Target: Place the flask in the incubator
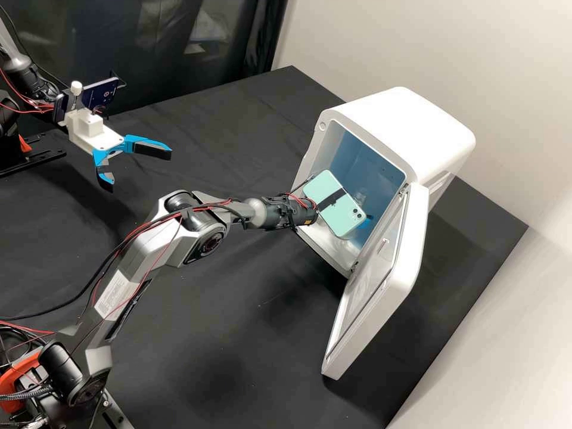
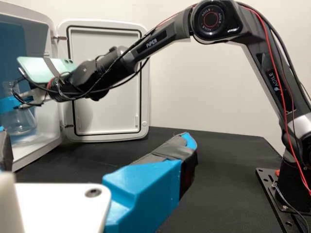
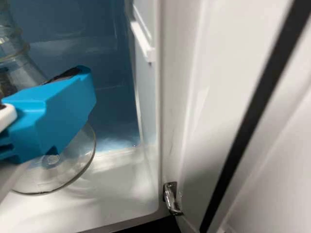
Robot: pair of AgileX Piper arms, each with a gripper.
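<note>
Our right end effector [image 3: 51, 116] is inside the incubator [image 1: 417, 131], closed on the flask [image 3: 53, 167], whose base is at the incubator's floor; touching or not, we cannot tell. Released early, it could tip; backing out may snag the door [image 1: 381, 280]. Our left end effector [image 1: 140, 168] gapes empty, well apart from the incubator

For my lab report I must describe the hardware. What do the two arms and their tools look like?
The right arm is dark grey with rounded joints, red and black cables, white lettering and a mint-green phone strapped at its wrist. The left tool has a white blocky body, two bright blue fingers with dark tips, and a dark blue phone behind it.
</note>
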